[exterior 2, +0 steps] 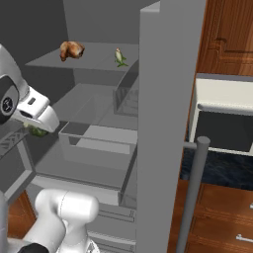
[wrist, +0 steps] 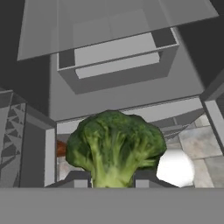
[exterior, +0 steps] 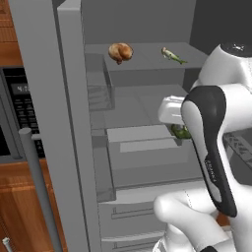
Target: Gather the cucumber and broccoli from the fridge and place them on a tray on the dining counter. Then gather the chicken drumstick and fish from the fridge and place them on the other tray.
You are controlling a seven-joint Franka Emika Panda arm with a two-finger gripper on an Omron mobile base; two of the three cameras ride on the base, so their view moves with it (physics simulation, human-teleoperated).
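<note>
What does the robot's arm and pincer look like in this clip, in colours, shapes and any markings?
The arm is glossy white with rounded, bulbous links and a long dark charcoal joint cover bearing faint small lettering. In the right base view a white wedge-shaped hand block carries a small dark slot, beside a dark round joint cap. The pincer ends in two small dark, blocky finger tips. No loose cables show.

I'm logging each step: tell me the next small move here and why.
Probably draw the gripper straight back out of the fridge. Its jaws are shut on the stem of the broccoli, which hangs clear of the shelves; the drumstick and fish can wait.
</note>
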